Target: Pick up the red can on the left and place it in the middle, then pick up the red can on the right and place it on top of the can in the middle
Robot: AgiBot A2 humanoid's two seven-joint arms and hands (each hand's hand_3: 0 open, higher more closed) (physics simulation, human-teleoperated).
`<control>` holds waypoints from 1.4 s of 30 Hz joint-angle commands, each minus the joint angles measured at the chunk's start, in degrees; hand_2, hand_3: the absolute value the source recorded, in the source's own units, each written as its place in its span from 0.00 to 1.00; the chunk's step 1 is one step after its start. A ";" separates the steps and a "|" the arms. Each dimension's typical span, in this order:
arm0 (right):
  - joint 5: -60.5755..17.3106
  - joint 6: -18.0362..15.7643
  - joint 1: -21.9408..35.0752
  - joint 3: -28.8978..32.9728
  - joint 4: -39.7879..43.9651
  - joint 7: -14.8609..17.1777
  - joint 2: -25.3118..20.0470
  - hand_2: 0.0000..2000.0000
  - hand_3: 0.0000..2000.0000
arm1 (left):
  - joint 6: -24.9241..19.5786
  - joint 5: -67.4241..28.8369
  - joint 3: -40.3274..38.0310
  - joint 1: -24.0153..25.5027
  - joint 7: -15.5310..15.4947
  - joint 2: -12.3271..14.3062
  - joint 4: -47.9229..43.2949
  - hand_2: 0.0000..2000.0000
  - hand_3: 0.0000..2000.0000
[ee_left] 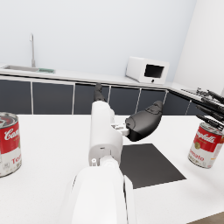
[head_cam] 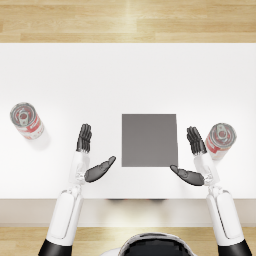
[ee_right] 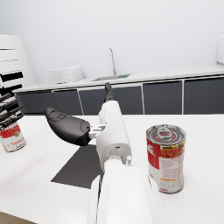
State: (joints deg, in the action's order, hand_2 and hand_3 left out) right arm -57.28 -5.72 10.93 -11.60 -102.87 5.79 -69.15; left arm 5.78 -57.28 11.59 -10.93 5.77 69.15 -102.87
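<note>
From the head view, the left robot hand [head_cam: 91, 156] hovers over the white tabletop [head_cam: 128, 75] with fingers spread and thumb stretched inward, holding nothing. The left red can [head_cam: 27, 120] stands upright well apart from it, on its outer side. The right robot hand [head_cam: 195, 161] is open and empty too, with the right red can [head_cam: 220, 139] just beside its fingers on the outer side. A dark grey mat [head_cam: 149, 139] lies between the two hands.

The wrist views add what the head view misses: a kitchen counter [ee_left: 65, 75] behind with a sink tap [ee_left: 32, 49] and a white microwave [ee_left: 147, 70]. The right wrist view shows the right can's label and ring-pull lid close to the forearm.
</note>
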 commanded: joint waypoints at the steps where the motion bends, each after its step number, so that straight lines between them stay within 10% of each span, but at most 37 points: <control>1: 0.00 0.00 0.00 0.00 0.00 0.00 0.00 0.00 0.00 | 0.00 0.00 0.00 0.00 0.00 0.00 0.00 0.00 0.00; 35: 0.00 0.00 0.10 -1.72 0.93 0.00 -0.06 0.00 0.00 | 0.00 0.00 1.71 -0.10 0.00 0.06 0.93 0.00 0.00; 42: -2.50 5.16 1.96 5.38 -1.17 -5.22 -2.05 0.00 0.00 | -5.22 -2.51 -5.93 -5.28 -5.20 3.20 2.21 0.00 0.00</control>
State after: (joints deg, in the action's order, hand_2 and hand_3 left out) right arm -62.33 -0.40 11.76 -8.87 -103.24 0.40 -70.95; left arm 0.40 -62.33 8.78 -13.58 0.40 71.67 -101.06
